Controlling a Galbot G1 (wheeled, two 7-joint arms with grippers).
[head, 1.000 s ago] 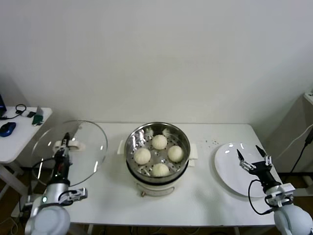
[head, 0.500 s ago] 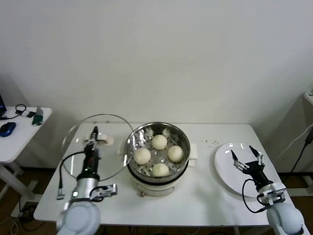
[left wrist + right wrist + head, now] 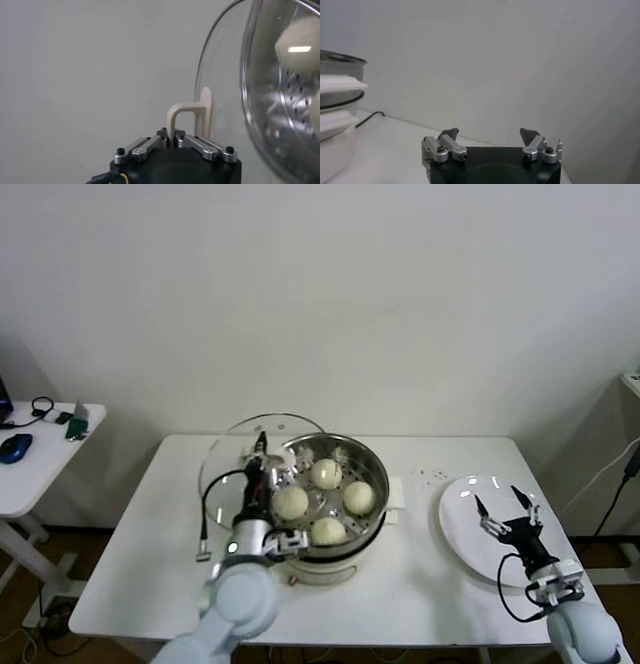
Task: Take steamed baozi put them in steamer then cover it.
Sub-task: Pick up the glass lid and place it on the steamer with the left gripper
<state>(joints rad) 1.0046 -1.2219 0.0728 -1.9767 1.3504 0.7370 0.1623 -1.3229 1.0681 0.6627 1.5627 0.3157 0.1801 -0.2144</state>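
The steamer stands mid-table with four cream-white baozi on its perforated tray, one of them at the back. My left gripper is shut on the white handle of the cover, a clear glass lid. It holds the lid tilted on edge over the steamer's left rim. In the left wrist view the lid stands just ahead of my left gripper, and a baozi shows through the glass. My right gripper is open and empty above the white plate.
The white plate lies at the table's right end, about midway from front to back. A small side table with a mouse and cables stands to the left. The right wrist view shows my right gripper open, with the steamer's side farther off.
My left gripper has carried the lid rightward from the table's left end to the steamer's left rim. The right gripper has barely shifted over the plate.
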